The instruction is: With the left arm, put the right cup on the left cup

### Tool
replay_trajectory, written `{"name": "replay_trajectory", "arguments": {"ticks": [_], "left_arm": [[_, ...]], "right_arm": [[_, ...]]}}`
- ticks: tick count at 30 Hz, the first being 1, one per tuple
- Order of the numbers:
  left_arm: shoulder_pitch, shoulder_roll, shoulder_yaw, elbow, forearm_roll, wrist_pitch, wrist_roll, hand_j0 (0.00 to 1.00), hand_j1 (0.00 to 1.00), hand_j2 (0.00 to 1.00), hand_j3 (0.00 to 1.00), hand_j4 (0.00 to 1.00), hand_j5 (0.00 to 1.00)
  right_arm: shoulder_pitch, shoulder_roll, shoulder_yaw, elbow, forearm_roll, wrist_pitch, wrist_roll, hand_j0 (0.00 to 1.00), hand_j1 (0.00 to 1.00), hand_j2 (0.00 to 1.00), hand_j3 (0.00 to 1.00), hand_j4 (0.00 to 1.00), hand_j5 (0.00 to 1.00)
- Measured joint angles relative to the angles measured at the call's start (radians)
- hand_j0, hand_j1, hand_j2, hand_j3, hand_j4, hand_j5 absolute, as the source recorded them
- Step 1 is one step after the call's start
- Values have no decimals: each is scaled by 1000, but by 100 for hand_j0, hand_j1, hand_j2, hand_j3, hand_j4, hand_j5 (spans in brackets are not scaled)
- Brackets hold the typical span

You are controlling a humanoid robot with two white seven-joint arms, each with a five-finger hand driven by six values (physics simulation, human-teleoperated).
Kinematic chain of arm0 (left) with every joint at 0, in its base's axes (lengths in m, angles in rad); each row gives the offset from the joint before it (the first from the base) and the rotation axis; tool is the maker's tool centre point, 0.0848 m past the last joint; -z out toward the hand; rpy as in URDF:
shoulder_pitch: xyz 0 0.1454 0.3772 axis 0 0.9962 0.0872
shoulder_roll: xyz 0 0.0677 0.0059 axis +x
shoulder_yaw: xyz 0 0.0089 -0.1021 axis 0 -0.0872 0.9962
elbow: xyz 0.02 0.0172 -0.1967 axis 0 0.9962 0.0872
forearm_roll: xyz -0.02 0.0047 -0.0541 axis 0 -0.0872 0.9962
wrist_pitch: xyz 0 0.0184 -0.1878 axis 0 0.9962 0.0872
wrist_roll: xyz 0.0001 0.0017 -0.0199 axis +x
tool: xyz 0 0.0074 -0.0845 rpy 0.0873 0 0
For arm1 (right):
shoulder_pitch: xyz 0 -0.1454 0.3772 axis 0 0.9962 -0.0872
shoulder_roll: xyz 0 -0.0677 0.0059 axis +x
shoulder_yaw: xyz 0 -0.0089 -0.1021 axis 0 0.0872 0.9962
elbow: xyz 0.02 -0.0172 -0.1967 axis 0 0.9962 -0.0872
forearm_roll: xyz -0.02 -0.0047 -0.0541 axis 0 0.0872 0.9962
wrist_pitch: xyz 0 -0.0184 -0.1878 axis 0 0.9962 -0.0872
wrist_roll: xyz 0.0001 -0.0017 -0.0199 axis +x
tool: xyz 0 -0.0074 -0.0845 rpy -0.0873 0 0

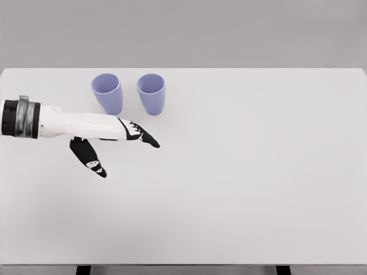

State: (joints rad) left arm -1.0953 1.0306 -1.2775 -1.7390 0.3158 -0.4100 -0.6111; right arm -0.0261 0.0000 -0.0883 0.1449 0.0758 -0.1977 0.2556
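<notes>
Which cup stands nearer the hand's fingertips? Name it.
The right cup: the left hand's extended fingertips point just below it, while the left cup stands further back, above the palm.

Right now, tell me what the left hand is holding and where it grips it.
Nothing is held. The left hand is open, its fingers stretched out over the table, apart from both the left cup and the right cup.

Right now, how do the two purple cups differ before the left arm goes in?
The left cup stands farther left, above the left robot hand; the right cup stands beyond that hand's fingertips. Neither is touched. Both are upright, open-topped, the same lavender colour and seemingly the same size, side by side and apart.
</notes>
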Motion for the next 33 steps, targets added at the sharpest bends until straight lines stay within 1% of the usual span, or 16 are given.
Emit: {"name": "replay_trajectory", "arguments": {"ticks": [3,4,5,7,9,15,16,17,20,22,24,27,33], "left_arm": [[-3,-3,-2,0,1,0,0,100,100,100,100,100,100],[-26,-8,-1,1,1,1,0,100,100,100,100,100,100],[-61,-16,0,1,2,1,0,100,100,100,100,100,100],[-71,-46,1,7,2,0,0,100,100,100,100,100,100],[-75,-70,21,28,1,0,0,100,100,100,100,100,100],[-80,-170,89,186,-3,0,0,100,100,100,100,100,100],[-97,-190,95,216,-4,-1,0,100,100,100,100,100,100],[-106,-214,97,257,-5,-3,0,100,100,100,100,100,100],[-106,-311,95,403,-13,-12,0,100,100,100,100,100,100],[-107,-368,90,494,-33,-21,0,100,100,100,100,100,100],[-107,-413,80,572,-46,-40,0,100,100,100,100,100,100],[-106,-448,69,635,-54,-55,0,100,100,100,100,100,100],[-107,-477,63,697,-77,-63,0,100,100,100,100,100,100]], "right_arm": [[6,0,1,3,1,0,1,100,100,100,100,100,100],[6,0,1,4,1,0,1,100,100,100,100,100,100],[6,0,1,5,1,0,1,100,100,100,100,100,100],[6,0,0,6,1,0,1,100,100,100,100,100,100],[6,0,1,6,1,0,0,100,100,100,100,100,100],[6,0,1,7,0,0,0,100,100,100,100,100,100],[6,0,1,7,1,0,0,100,100,100,100,100,100],[6,0,1,7,1,0,0,100,100,100,100,100,100],[6,0,1,7,1,0,0,100,100,100,100,100,100],[6,0,1,7,1,0,0,100,100,100,100,100,100],[6,0,1,7,1,0,0,100,100,100,100,100,100],[6,0,1,7,1,0,0,100,100,100,100,100,100],[6,0,1,7,1,0,0,100,100,100,100,100,100]]}}
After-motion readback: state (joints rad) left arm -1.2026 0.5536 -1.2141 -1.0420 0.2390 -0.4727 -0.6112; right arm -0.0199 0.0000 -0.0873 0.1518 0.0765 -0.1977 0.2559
